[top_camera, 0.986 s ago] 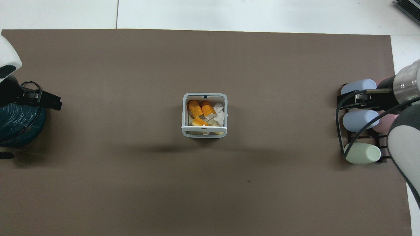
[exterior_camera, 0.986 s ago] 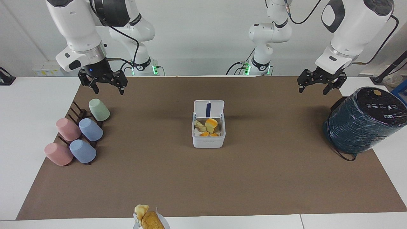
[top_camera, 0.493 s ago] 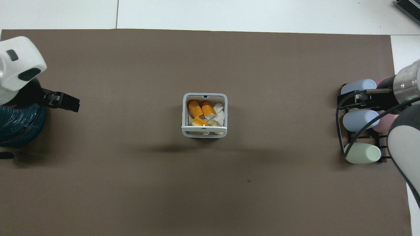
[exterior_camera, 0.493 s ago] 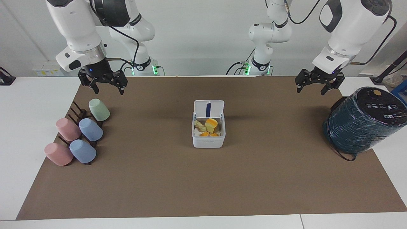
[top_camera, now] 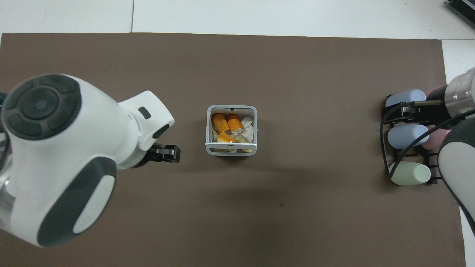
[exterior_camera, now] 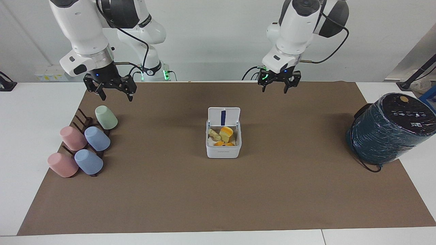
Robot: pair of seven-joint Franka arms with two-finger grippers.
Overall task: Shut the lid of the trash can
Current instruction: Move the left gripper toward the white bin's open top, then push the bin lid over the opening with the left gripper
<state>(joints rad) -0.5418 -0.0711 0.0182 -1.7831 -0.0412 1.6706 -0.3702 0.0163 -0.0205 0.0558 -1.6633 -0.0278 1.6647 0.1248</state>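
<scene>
The white trash can [exterior_camera: 223, 150] stands in the middle of the brown mat, with orange and pale scraps inside; it also shows in the overhead view [top_camera: 210, 129]. Its lid [exterior_camera: 223, 116] stands upright on the edge nearer to the robots, blue strip facing the opening, and shows edge-on from above [top_camera: 231, 143]. My left gripper [exterior_camera: 274, 91] is open and empty in the air over the mat, beside the can toward the left arm's end [top_camera: 171, 153], apart from the lid. My right gripper [exterior_camera: 116, 97] waits open over the mat by the cup rack.
Several pastel cups lie on a dark rack [exterior_camera: 80, 119] at the right arm's end, also seen from above [top_camera: 407, 135]. A large dark teal cylinder [exterior_camera: 388, 131] stands at the left arm's end. The brown mat [exterior_camera: 218, 197] covers the table's middle.
My left arm has swung from over the teal cylinder toward the middle, bringing its gripper close to the trash can. The right arm, can and lid have not moved.
</scene>
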